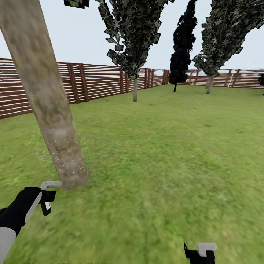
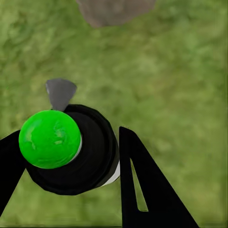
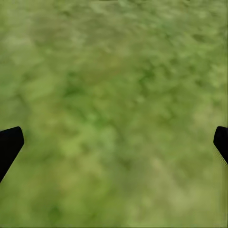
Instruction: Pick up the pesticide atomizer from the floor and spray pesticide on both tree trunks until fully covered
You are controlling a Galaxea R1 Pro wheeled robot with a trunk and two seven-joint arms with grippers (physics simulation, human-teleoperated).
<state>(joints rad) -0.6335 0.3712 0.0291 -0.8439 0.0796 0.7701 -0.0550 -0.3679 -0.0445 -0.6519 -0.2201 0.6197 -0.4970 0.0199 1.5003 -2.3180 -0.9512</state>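
Left gripper clamps the atomizer just beside the tree trunk, speckled low down; right gripper gapes wide over grass; fence beyond.

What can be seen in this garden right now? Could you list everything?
tree trunk: one, grey-tan with pale specks low down, leaning, near left.
pesticide atomizer: one, black body, green cap, grey nozzle, between the left fingers.
dark leafy trees: two, with thin stems, by the fence.
black cone-shaped tree: one, far back.
fence: brown horizontal slats, along the lawn's edge.
floor: green grass.
left gripper: black fingers closed on the atomizer, beside the trunk's base.
right gripper: black fingers spread apart over bare grass.
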